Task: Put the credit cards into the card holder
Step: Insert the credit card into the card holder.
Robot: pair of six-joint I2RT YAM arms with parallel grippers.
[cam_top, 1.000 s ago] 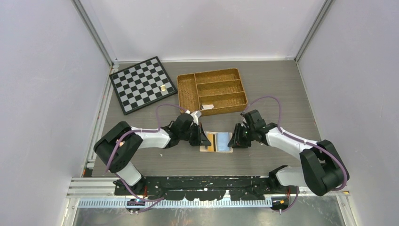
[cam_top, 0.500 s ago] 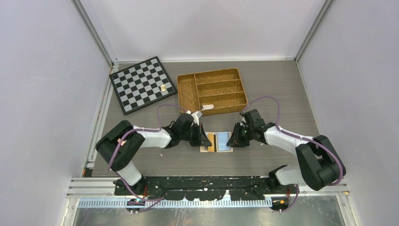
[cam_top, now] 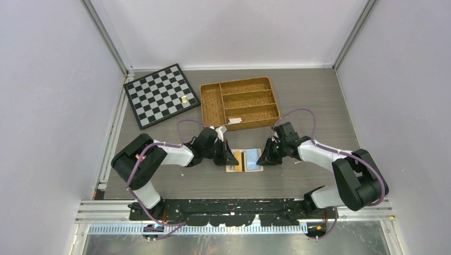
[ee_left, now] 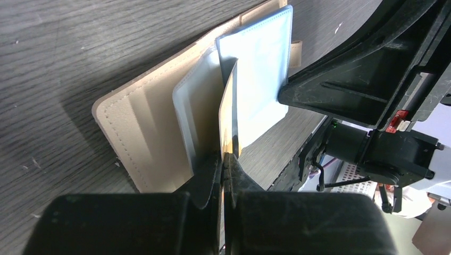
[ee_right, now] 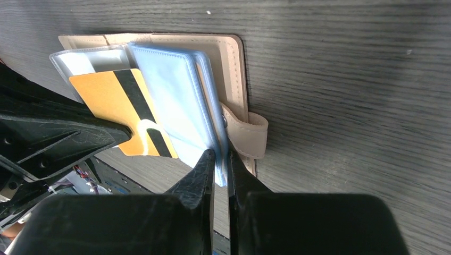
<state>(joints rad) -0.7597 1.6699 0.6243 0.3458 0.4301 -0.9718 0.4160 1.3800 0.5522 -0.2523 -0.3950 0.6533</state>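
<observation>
Pinching orange card [ee_right: 101, 98], left gripper [ee_left: 222, 159] — right gripper [ee_right: 217, 156] nips card holder [ee_right: 234, 58].

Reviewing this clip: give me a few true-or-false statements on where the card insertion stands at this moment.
1. The card holder lies open on the table. True.
2. The left gripper grips the orange card. True.
3. The right gripper hangs wide open over the wicker tray. False: it pinches a blue sleeve page of the card holder.
4. The orange card sits fully inside a sleeve. False: most of it shows outside.
5. The chessboard lies right of the tray. False: left, in the top view.
</observation>
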